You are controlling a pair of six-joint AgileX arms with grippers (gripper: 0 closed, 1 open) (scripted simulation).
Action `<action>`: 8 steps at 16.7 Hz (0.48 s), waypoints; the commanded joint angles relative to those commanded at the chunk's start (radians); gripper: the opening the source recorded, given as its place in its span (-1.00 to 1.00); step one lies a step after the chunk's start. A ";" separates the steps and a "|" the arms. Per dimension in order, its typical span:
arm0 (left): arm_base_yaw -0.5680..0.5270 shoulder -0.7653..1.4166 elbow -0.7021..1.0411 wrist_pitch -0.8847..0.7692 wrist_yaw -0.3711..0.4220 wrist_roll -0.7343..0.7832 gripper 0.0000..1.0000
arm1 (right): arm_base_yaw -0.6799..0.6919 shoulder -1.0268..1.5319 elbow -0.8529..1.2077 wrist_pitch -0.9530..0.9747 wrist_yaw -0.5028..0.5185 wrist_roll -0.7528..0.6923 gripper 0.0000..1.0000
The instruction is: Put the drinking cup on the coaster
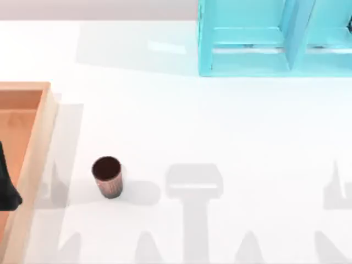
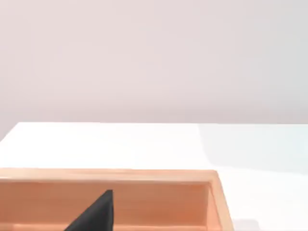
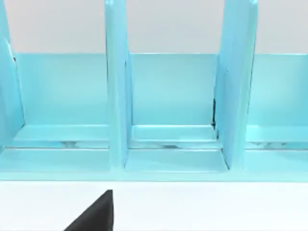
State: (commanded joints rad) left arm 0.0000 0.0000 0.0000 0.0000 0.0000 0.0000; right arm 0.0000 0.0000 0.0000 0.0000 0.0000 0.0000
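Cup point(image 1: 107, 176) stands upright on bare white table point(image 1: 220, 121), toward the top view's left and near the front, just beside the wooden tray point(image 1: 38, 143) but not touching it. Nothing grips it; no contact with either arm. Task reads as not started: cup unmoved-looking, free-standing, dark inside facing up, ribbed side visible.

Coaster: can't pick one out. Wooden tray at the far left edge is the only flat wooden thing near the cup, cropped by the frame; whether it serves as the target I can't tell. Turquoise rack point(image 1: 275, 38) with upright dividers sits at the back right, well apart from the cup.

Left gripper point(image 1: 6, 187): dark shape at the left edge of the top view, over the tray's inside, near the cup but apart from it. Left wrist view has a dark finger tip point(image 2: 96, 214) in front of the tray wall point(image 2: 144, 199). Opening: can't tell, holds nothing visible.

Right gripper point(image 3: 96, 214): one dark tip in the right wrist view, facing the turquoise rack point(image 3: 168, 106) across bare table. Opening: can't tell, nothing visibly held. Looks parked.

Left to do, as a judgement: everything, meaning reach the cup, close on it, lift, carry, set down on target. Left arm is the nearer one, likely the worker.
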 joint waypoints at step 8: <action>0.000 0.000 0.000 0.000 0.000 0.000 1.00 | 0.097 0.173 0.189 -0.092 -0.008 -0.049 1.00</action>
State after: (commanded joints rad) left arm 0.0000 0.0000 0.0000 0.0000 0.0000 0.0000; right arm 0.0967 0.1735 0.1887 -0.0920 -0.0085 -0.0488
